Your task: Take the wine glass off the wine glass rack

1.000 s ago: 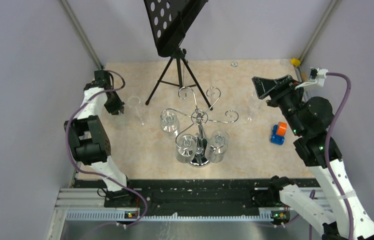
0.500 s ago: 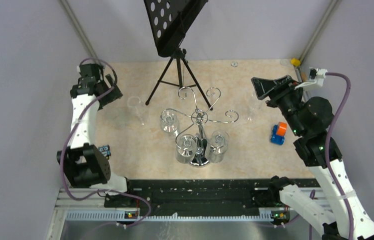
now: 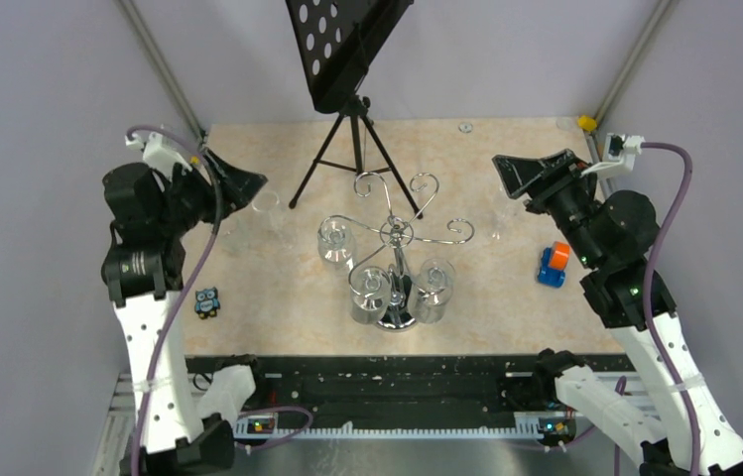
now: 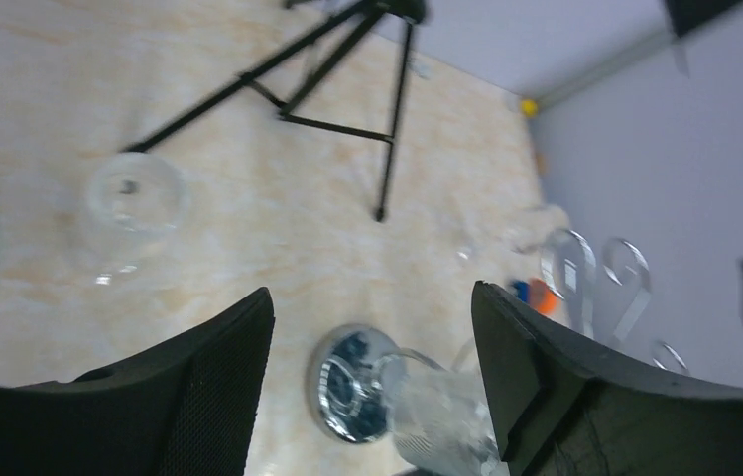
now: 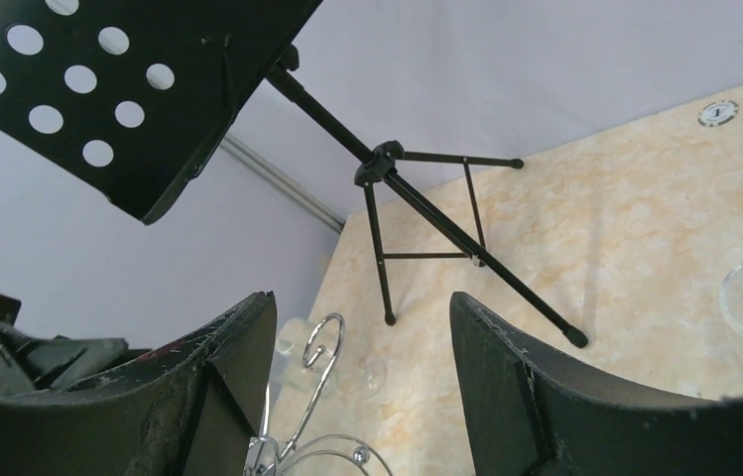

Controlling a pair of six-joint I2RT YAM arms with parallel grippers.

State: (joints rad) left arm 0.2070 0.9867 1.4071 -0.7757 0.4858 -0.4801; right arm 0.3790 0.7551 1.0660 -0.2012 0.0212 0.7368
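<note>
The chrome wine glass rack [image 3: 396,234] stands mid-table on its round mirrored base [image 4: 350,385]. Three wine glasses hang upside down from it, at the left [image 3: 335,242], front left [image 3: 369,290] and front right [image 3: 434,289]. Two wine glasses stand on the table to the left of the rack and show in the left wrist view [image 4: 135,195]. Another glass [image 3: 500,212] stands to the right. My left gripper [image 3: 241,183] [image 4: 372,297] is open and empty, raised beside the left glasses. My right gripper [image 3: 520,172] [image 5: 362,297] is open and empty, above the right glass.
A black tripod music stand [image 3: 350,59] stands at the back, behind the rack. A blue and orange toy [image 3: 553,265] lies at the right, a small owl figure [image 3: 207,301] at the front left. Grey walls close in both sides.
My left gripper opened and let go of a glass standing at the left. The arm then rose, pulled back and turned toward the rack. The right arm barely moved.
</note>
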